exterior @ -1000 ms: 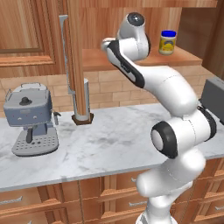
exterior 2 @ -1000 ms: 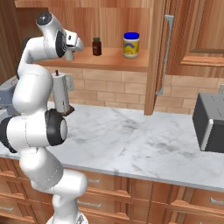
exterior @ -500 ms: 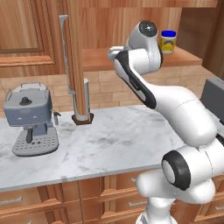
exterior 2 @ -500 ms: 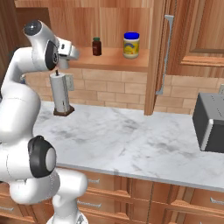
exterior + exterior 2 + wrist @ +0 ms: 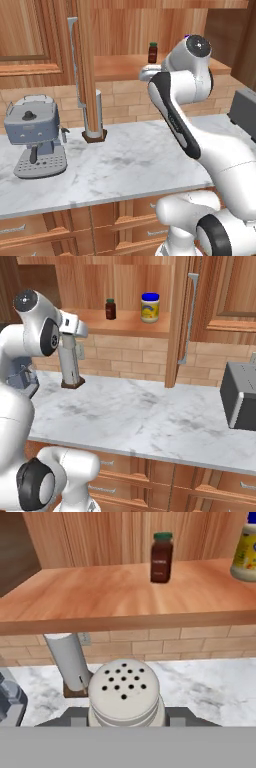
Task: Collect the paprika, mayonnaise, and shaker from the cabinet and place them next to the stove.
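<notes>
Cabinet (image 5: 150,328) open, shelf holds paprika (image 5: 161,557) at 12 o'clock in hand view, mayonnaise (image 5: 245,553) at 2 o'clock. Shaker (image 5: 125,694) at 6 o'clock, clamped in gripper (image 5: 125,717), off shelf. Below on marble counter (image 5: 150,416): paper-towel roll (image 5: 69,662) at 8 o'clock, coffee machine (image 5: 35,135), toaster oven (image 5: 240,396).

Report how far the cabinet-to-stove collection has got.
Done: nothing set down by the stove yet. In hand: the shaker, sitting between the gripper's fingers, off the cabinet shelf. Left: the paprika and mayonnaise stand on that shelf.
</notes>
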Controlling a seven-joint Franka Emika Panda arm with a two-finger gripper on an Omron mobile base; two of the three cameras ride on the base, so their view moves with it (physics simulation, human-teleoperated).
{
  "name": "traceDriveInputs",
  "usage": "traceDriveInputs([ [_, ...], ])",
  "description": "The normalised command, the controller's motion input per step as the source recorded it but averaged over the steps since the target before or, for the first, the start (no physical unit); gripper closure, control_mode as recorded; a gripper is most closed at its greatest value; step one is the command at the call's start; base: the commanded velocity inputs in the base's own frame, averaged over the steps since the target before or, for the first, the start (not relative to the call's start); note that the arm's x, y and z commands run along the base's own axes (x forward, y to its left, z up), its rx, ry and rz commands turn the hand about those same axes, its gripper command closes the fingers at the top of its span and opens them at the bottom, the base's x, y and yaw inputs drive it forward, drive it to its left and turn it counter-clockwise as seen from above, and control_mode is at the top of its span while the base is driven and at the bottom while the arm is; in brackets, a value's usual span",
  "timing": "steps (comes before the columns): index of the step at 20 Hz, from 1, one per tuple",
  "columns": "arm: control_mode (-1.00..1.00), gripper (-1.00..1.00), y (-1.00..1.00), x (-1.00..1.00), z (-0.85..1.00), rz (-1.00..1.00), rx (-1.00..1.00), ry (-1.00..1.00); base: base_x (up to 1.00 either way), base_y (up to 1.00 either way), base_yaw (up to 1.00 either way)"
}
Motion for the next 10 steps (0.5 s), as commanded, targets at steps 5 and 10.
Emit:
traceDriveInputs([
  [5,-1.0,1.0,-0.12,-0.83,-0.14,-0.02,0.0,-0.01,0.0,0.0,0.0],
  [10,-1.0,1.0,-0.03,-0.61,-0.37,-0.03,-0.01,0.02,0.0,0.0,0.0],
])
